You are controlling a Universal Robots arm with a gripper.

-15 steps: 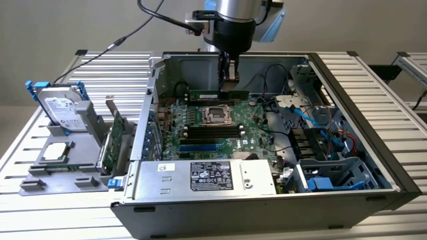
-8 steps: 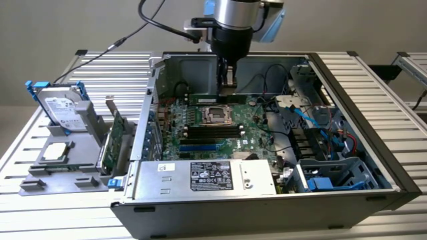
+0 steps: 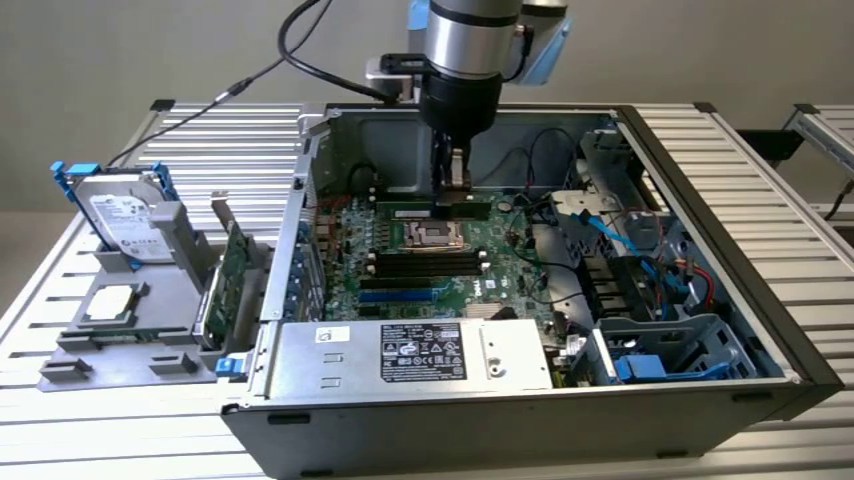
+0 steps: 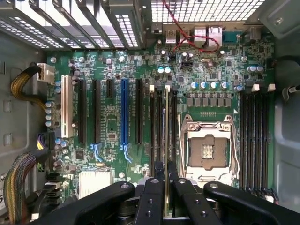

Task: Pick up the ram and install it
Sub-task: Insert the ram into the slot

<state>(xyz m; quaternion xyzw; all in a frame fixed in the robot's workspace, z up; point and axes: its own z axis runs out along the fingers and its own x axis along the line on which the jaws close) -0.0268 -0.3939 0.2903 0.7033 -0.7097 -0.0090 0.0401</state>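
Note:
The ram is a thin green stick seen edge-on. It lies in line with the memory slots beside the CPU socket on the motherboard. My gripper is shut on it, with one black finger on each side of its middle. I cannot tell whether the ram sits in a slot or hangs just above one. In the exterior view the gripper reaches straight down into the open computer case, low over the far part of the motherboard. The ram is a green strip at its tip.
A power supply fills the case's near side and a drive cage with blue cables stands on the exterior view's right. Outside the case on the left, a grey stand holds a hard drive with blue rails and a green expansion card.

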